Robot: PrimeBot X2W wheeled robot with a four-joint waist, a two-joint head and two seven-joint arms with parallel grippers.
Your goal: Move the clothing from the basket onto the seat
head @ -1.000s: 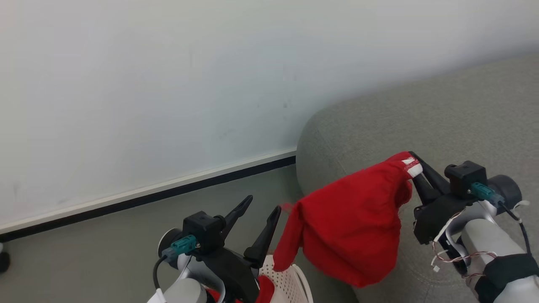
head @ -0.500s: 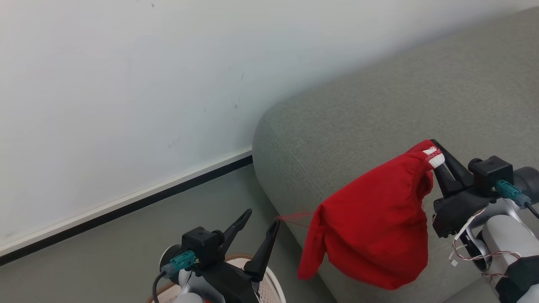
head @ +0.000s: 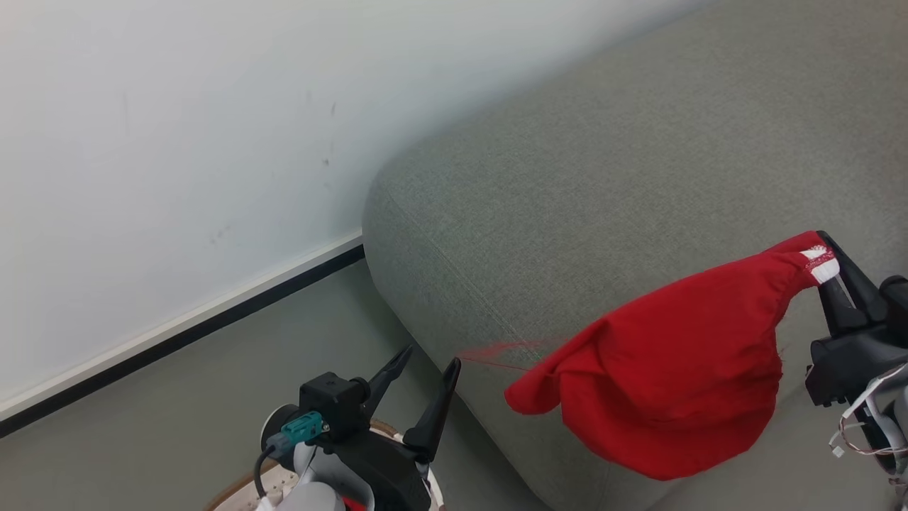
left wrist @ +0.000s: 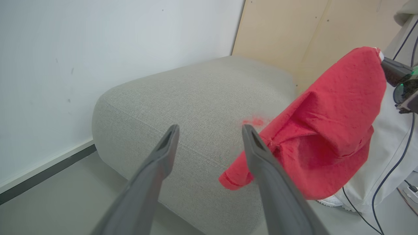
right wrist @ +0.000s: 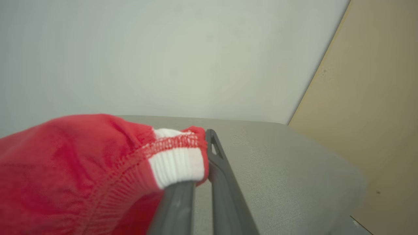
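A red garment of the clothing (head: 674, 383) hangs in the air over the rounded arm of the grey seat (head: 603, 177). My right gripper (head: 823, 245) is shut on its white cuff trim. In the right wrist view the cuff (right wrist: 176, 166) sits between the closed fingers of the right gripper (right wrist: 205, 140). My left gripper (head: 431, 358) stands open and empty, low beside the seat's arm and left of the garment's loose end. The left wrist view shows the left gripper (left wrist: 210, 129) open before the seat (left wrist: 196, 98), with the garment (left wrist: 326, 130) to its right. The basket (head: 227, 493) peeks in under my left arm.
A white wall (head: 177, 142) with a black-and-white skirting (head: 177, 333) runs behind the seat, above grey floor (head: 142, 440). A beige panel (left wrist: 294, 29) stands past the seat's far end. Cables (left wrist: 385, 176) hang at the right of the left wrist view.
The head camera has turned, so the seat takes up more of the view. My right gripper has carried the garment further right over the seat's arm, and its loose end has swung out left.
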